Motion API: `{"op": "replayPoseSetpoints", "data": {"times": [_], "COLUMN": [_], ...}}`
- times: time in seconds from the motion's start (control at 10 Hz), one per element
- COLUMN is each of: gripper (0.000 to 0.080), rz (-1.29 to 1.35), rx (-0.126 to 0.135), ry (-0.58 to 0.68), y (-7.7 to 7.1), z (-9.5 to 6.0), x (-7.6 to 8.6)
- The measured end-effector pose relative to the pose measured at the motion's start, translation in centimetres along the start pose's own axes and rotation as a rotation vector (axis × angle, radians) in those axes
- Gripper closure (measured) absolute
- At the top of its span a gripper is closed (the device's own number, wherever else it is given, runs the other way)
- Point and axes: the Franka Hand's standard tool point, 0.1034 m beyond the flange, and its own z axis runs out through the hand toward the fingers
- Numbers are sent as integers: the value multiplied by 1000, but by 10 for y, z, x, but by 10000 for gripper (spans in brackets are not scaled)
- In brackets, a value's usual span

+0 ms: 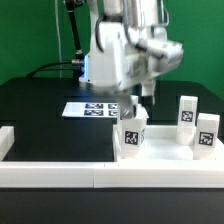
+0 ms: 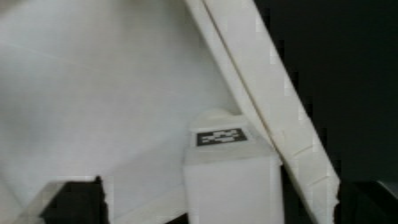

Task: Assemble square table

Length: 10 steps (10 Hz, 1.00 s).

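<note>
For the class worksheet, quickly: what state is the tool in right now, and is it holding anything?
Tool: open, holding nothing; it hangs just above a leg, its fingers blurred.

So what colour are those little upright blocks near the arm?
The legs are white, each with a black-and-white tag; the exterior view shows them best.

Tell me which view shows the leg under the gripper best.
The exterior view. It shows the whole leg standing under the gripper with its tags visible, apart from two other legs. The wrist view shows only part of the leg, with one small tag, against large white surfaces.
</note>
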Motion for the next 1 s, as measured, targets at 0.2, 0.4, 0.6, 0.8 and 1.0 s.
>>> {"op": "replayPoseSetpoints", "data": {"times": [0.2, 0.4, 0.6, 0.8, 1.0], "gripper": [150, 150, 150, 150, 150], "rz": [-8, -8, -8, -8, -8], "rx": [5, 5, 5, 5, 5], "ry": [-6, -5, -5, -5, -5], "y": [-2, -1, -1, -1, -1], "z": [-4, -3, -3, -3, -3], "x": [-2, -2, -2, -2, -2]}}
